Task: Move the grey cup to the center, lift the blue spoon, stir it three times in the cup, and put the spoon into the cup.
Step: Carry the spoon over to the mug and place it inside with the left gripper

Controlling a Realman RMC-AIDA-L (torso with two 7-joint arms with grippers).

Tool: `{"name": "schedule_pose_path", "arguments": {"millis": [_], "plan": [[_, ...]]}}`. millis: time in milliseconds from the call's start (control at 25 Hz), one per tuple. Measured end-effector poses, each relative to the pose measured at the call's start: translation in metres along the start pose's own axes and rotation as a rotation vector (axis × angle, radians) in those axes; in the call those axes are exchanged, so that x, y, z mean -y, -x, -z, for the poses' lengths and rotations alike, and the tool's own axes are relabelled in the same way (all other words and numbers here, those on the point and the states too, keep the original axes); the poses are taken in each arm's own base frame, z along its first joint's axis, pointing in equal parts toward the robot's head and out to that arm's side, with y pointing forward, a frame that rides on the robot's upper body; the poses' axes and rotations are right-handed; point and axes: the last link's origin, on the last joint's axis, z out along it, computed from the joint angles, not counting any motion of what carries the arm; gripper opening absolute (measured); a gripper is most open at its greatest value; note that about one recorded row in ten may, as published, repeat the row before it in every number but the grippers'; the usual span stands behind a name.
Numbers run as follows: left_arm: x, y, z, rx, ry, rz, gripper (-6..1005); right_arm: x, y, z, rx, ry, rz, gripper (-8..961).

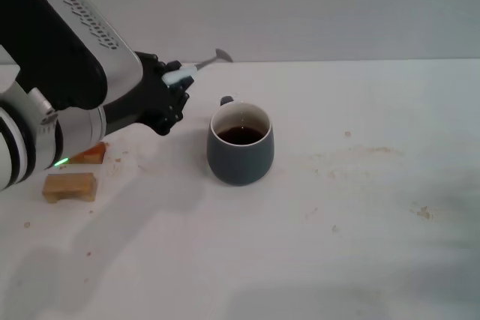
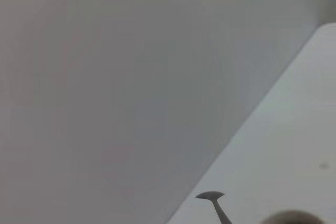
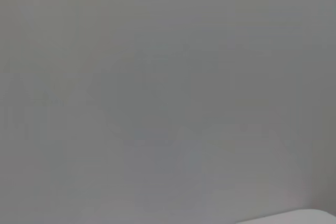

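The grey cup (image 1: 240, 145) stands on the white table near the middle, with dark brown liquid inside and its handle turned to the back. My left gripper (image 1: 178, 82) is shut on the blue spoon (image 1: 196, 67) and holds it in the air to the left of and behind the cup. The pale blue handle sits between the fingers and the grey metal neck and bowl stick out toward the back right. The spoon's bowl also shows in the left wrist view (image 2: 211, 196). My right gripper is out of view.
Two brown wooden blocks lie at the left under my left arm: one pale (image 1: 70, 186), one orange-brown (image 1: 91, 154). The white table (image 1: 360, 207) carries faint stains on the right. A grey wall stands behind the table's far edge.
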Motion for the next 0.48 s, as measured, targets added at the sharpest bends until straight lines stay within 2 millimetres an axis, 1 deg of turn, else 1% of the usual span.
{"name": "schedule_pose_path", "arguments": {"millis": [40, 200, 280, 480], "plan": [[-0.001, 0.000, 0.001, 0.005, 0.007, -0.002, 221, 0.004, 0.000, 0.002, -0.001, -0.017, 0.000, -1], [-0.001, -0.001, 0.004, 0.018, 0.020, -0.013, 222, 0.009, -0.001, 0.003, -0.003, -0.032, 0.002, -1], [-0.005, -0.002, 0.008, 0.032, 0.042, -0.030, 223, 0.014, -0.002, 0.005, -0.005, -0.051, 0.004, -1], [-0.010, -0.003, 0.008, 0.040, 0.066, -0.042, 224, 0.019, -0.002, 0.006, -0.002, -0.077, 0.001, -1]]}}
